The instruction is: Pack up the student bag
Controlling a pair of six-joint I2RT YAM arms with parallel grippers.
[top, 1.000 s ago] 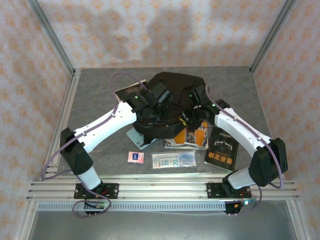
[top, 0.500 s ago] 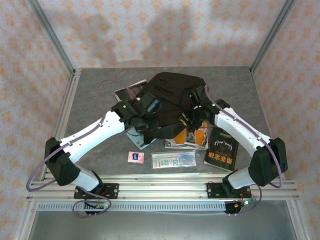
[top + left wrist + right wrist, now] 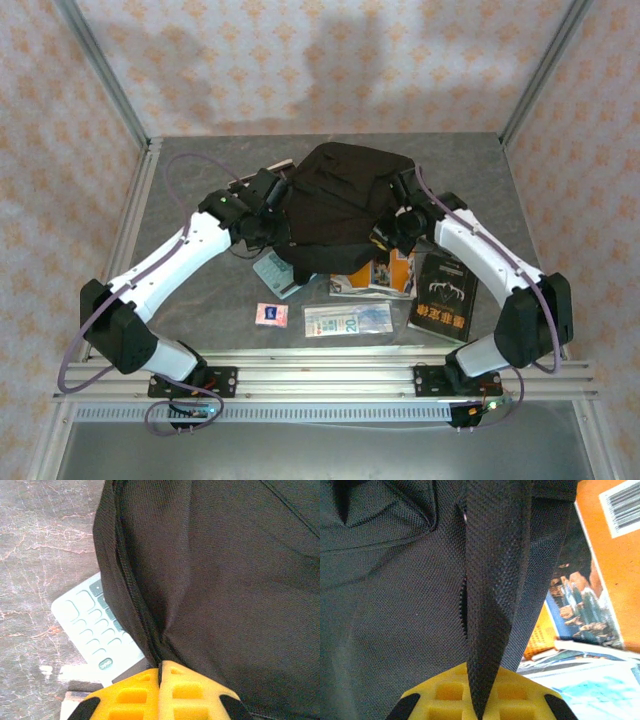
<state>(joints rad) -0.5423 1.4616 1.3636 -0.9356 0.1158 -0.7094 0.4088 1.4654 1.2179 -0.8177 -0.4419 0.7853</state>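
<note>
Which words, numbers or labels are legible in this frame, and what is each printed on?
"20" on the pale printed sheet.
Red characters on the black book: too blurred to read.
Barcode on the orange book: digits too small.
Calculator keys: unreadable.

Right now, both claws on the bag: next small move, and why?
Probably lift both together slightly. The left claw pinches a seam of the student bag, the right claw its strap; the bag overlaps the calculator and orange book, so raising it should uncover them.
</note>
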